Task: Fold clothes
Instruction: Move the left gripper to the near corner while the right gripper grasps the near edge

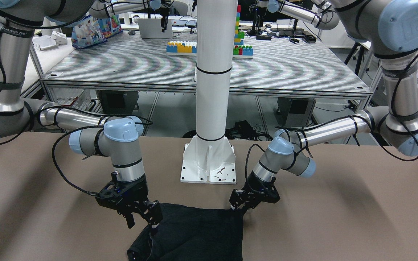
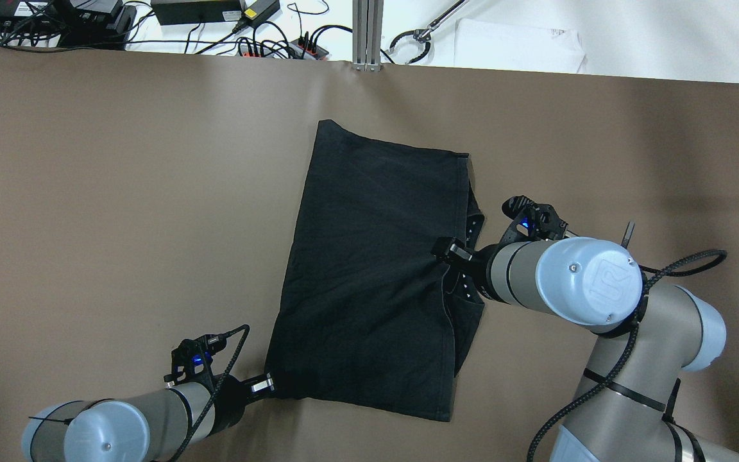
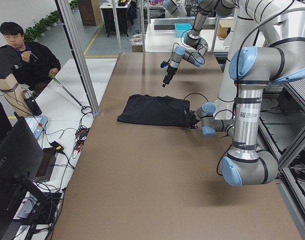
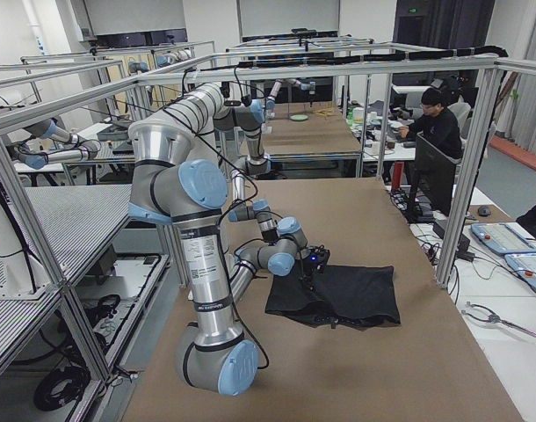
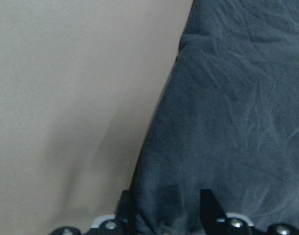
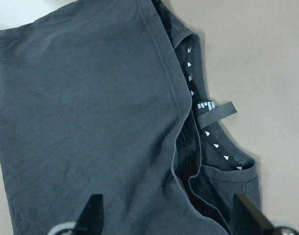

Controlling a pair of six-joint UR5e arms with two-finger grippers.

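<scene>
The black soft fabric garment [image 2: 369,276], finely creased, lies flat on the brown tabletop [image 2: 119,192], folded into a rough rectangle. Overhead, its long sides run 12 to 6 o'clock, tipped slightly toward 1; a triangle-printed neckband [image 6: 209,138] and loop tag [image 6: 217,111] peek out at 3 o'clock.

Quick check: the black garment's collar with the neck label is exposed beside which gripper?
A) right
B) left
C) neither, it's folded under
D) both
A: the collar and its neck label peek out from under the folded edge of the clothes, right in front of the right gripper. The left gripper sits at a plain corner.
</scene>
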